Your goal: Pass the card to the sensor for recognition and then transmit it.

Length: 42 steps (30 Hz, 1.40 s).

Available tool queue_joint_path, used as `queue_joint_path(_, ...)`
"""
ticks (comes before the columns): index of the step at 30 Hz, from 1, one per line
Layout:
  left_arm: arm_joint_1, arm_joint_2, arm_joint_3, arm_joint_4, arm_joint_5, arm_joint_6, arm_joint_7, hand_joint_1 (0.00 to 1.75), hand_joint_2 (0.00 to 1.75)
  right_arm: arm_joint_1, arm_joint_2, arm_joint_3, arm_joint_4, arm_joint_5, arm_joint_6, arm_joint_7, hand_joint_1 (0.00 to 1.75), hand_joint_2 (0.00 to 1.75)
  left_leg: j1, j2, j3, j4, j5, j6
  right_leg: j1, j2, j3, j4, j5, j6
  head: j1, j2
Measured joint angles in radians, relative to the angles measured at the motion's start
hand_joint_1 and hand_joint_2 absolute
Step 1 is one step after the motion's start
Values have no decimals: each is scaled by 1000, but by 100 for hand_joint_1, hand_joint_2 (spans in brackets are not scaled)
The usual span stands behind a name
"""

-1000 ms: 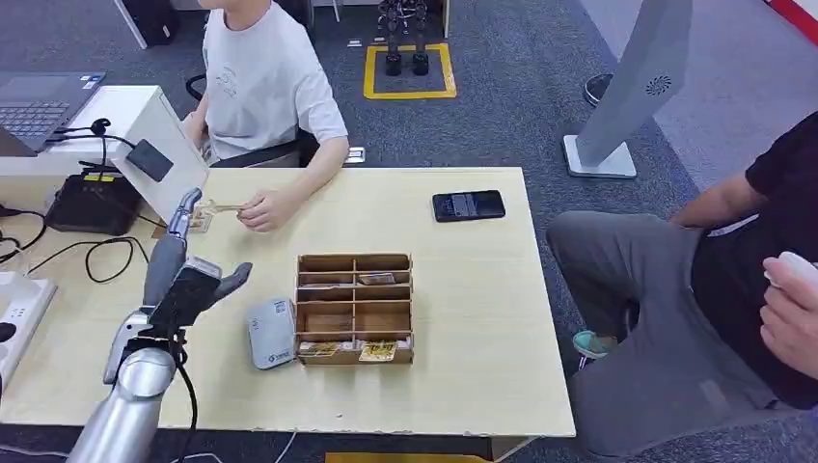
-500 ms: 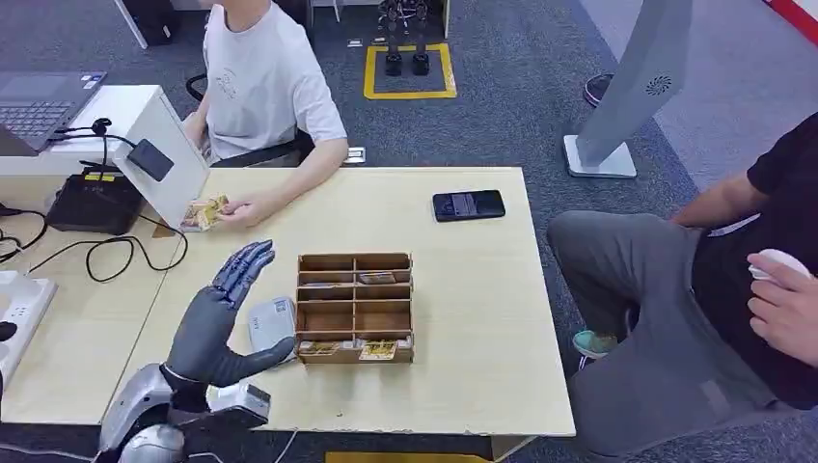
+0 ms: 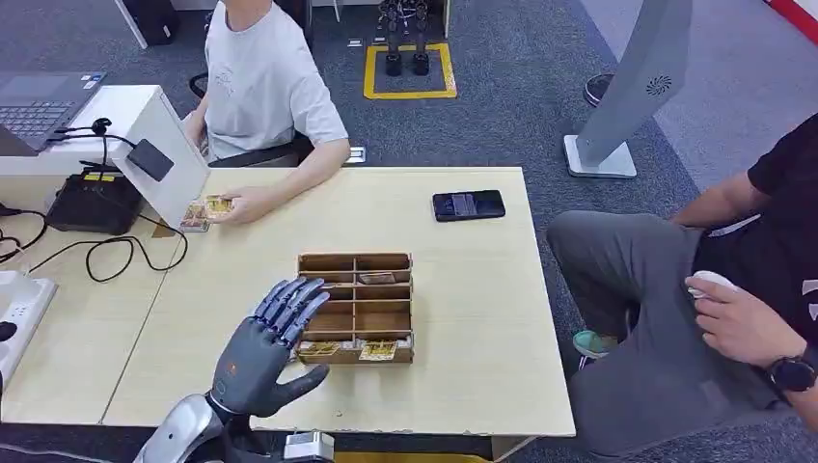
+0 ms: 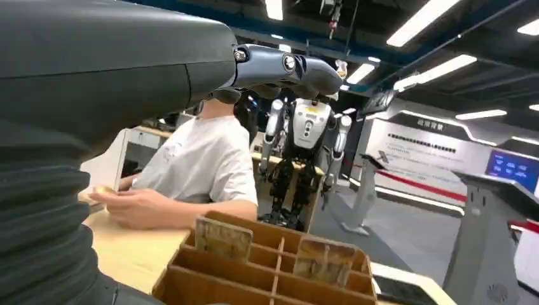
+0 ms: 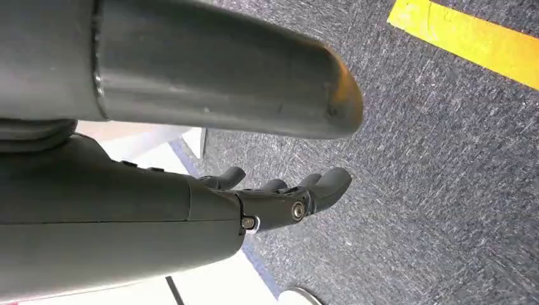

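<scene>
Cables trail across the far left of the table, running to a black box beside a tilted white stand that carries a small dark sensor. Just below the stand, a person in a pale shirt rests a hand on the table with a card at the fingertips; a second card lies flat just beside it, near the foot of the stand.

Nearer the robot, the left hand hangs above the table's front part with its fingers straight and spread, thumb out to the side, holding nothing. Its fingertips reach over the left edge of a wooden organizer, a partitioned box with several cards standing in the front compartments and two more in the rear slots. From the left wrist camera two cards stand upright between the dividers, with the seated person behind them.

Farther right, a black phone lies flat near the table's far edge. Beside the table a second person in dark clothes sits with a hand on a knee.

The right hand hangs over grey carpet, fingers loosely curled and apart, holding nothing.
</scene>
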Motion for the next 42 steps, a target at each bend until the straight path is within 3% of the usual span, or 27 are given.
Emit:
queue_joint_path(6,0,-6,-28,33,-19,3,16,0,175,0,0,0,0,5,0,1,0,0,0,0,0,0,0,0,0,0,0,0,0,0,0,0)
queue_joint_path(9,-3,-21,-32,65,-52,20,58,0,175,-1,0,0,0,7,-1,3,0,0,0,0,0,0,0,0,0,0,0,0,0,0,0,0)
queue_joint_path(13,-8,-45,-38,146,-177,57,162,0,175,-5,0,0,0,14,-5,4,0,0,0,0,0,0,0,0,0,0,0,0,0,0,0,0)
queue_joint_path(15,-9,-56,-38,181,-179,74,178,0,175,-5,0,0,0,17,-6,6,0,0,0,0,0,0,0,0,0,0,0,0,0,0,0,0)
queue_joint_path(29,-13,-100,-7,320,-173,69,220,0,175,-6,0,0,0,23,-9,7,0,0,0,0,0,0,0,0,0,0,0,0,0,0,0,0)
queue_joint_path(42,-13,-132,37,347,-175,75,226,0,175,-6,0,0,0,27,-10,11,0,0,0,0,0,0,0,0,0,0,0,0,0,0,0,0)
